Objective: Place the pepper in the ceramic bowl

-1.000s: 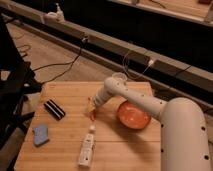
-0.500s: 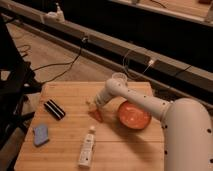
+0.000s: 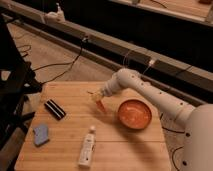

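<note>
The pepper [image 3: 101, 105], thin and orange-red, hangs point-down from my gripper [image 3: 97, 97] just above the wooden table [image 3: 70, 95]. The gripper is shut on the pepper's upper end. The ceramic bowl [image 3: 134, 114], shallow, round and orange-red, sits on the table to the right of the pepper, a short gap away. My white arm [image 3: 150, 92] reaches in from the right, passing above the bowl's far side.
A white tube with a cap [image 3: 87, 147] lies near the table's front edge. A black striped block [image 3: 55, 109] lies at the left, with a blue sponge [image 3: 41, 134] in front of it. Cables [image 3: 65, 65] run on the floor behind the table.
The gripper has lifted the pepper off the table and carried it a little to the right, closer to the bowl.
</note>
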`<move>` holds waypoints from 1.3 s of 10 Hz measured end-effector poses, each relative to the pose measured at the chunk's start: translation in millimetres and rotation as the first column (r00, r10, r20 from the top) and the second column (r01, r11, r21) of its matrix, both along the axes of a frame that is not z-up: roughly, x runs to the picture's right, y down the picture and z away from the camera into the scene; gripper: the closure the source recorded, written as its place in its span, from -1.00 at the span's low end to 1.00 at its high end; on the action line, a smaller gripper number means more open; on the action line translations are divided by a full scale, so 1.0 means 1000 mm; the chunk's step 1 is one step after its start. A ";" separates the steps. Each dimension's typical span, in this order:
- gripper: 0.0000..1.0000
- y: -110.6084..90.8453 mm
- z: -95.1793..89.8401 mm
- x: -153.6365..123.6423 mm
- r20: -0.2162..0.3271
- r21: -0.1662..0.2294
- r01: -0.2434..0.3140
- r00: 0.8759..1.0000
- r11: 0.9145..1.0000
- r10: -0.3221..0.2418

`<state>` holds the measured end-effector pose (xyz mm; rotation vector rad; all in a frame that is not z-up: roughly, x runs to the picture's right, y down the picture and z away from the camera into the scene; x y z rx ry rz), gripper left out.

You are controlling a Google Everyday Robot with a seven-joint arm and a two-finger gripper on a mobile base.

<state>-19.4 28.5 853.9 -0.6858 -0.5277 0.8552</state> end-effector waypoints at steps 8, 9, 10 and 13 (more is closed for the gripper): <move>0.91 -0.021 0.026 0.167 -0.126 0.000 -0.035 0.991 0.999 0.034; 0.73 -0.018 0.029 0.188 -0.145 -0.012 -0.056 0.988 0.998 0.054; 0.52 -0.013 0.032 0.208 -0.160 -0.026 -0.083 0.984 0.996 0.078; -0.08 0.004 0.030 0.236 -0.151 -0.057 -0.148 0.979 0.987 0.138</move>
